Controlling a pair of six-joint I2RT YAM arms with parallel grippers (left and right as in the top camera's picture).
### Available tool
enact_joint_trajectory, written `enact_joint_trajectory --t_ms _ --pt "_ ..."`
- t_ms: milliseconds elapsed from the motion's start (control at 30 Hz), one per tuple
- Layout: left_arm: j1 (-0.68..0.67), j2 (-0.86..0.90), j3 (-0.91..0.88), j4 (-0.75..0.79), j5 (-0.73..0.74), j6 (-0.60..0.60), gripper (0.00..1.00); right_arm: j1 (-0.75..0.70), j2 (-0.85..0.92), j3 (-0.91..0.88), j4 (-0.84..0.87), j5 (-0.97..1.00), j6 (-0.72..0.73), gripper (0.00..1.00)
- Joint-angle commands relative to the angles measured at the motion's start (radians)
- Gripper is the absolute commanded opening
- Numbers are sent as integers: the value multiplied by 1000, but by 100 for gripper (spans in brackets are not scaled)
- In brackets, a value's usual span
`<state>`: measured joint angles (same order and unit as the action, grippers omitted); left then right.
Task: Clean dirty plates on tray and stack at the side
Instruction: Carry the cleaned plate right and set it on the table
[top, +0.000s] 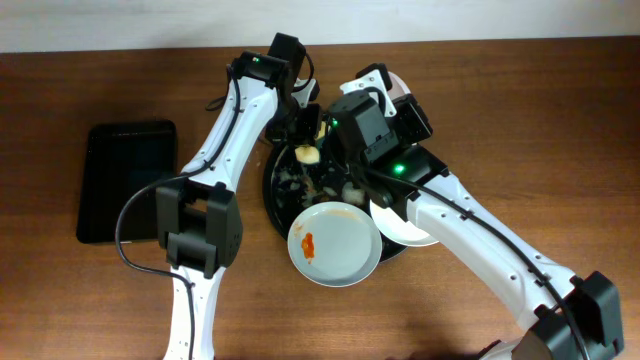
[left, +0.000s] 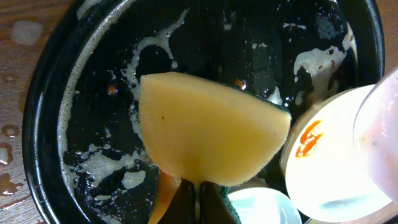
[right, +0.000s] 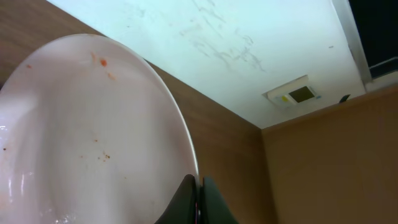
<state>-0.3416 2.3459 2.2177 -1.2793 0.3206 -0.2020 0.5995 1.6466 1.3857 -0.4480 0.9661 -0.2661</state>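
Two grips: left pincer (left: 199, 200) clamps sponge (left: 211, 134), right pincer (right: 199, 198) clamps sauce-flecked plate (right: 87, 137); tray (left: 211, 37) sudsy.

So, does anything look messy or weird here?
Yes: soapy white foam is smeared across the large round glossy black tray, and water drops have spilled onto the wooden table. A round pale bluish plate with a red-orange smear hangs over the tray's rim.

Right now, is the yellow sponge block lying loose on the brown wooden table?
No, the left gripper holds the yellow sponge block pinched over the foamy round glossy black tray.
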Motion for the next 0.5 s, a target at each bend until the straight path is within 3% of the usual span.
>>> enact_joint_trajectory --t_ms 0,300,467 --pt "1 -6 -5 -1 -7 17 0 3 -11 27 4 41 -14 4" --pt "1 -6 -5 -3 -6 16 0 3 -11 27 18 70 -38 4" --pt "1 -6 -5 -3 -7 17 0 -8 -11 27 -31 -13 90 4"
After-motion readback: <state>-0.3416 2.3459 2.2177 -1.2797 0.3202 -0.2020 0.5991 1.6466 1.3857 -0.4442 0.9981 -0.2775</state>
